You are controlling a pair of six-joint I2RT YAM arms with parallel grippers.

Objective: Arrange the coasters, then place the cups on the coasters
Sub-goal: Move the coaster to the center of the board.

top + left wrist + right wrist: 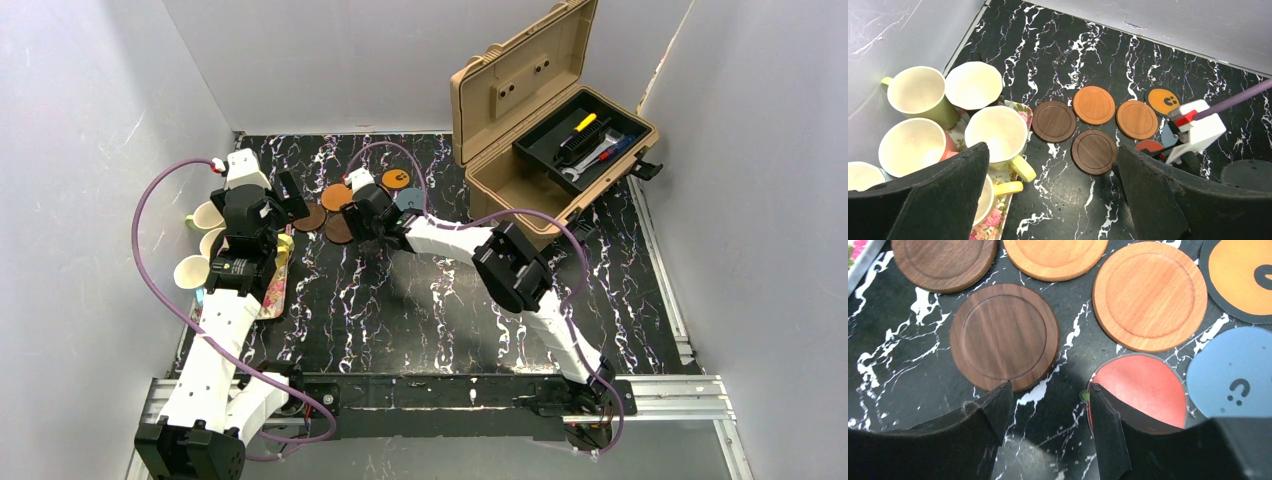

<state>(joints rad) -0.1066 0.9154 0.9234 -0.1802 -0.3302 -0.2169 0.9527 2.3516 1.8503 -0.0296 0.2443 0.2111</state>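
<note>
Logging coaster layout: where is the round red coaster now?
In the right wrist view, the round red coaster lies just beyond the right hand, between a dark brown wooden coaster to its left and a grey-blue round coaster to its right.

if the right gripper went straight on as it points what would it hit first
Likely the edge of the red coaster under one finger, or bare tabletop beside the dark brown coaster; depth unclear.
</note>
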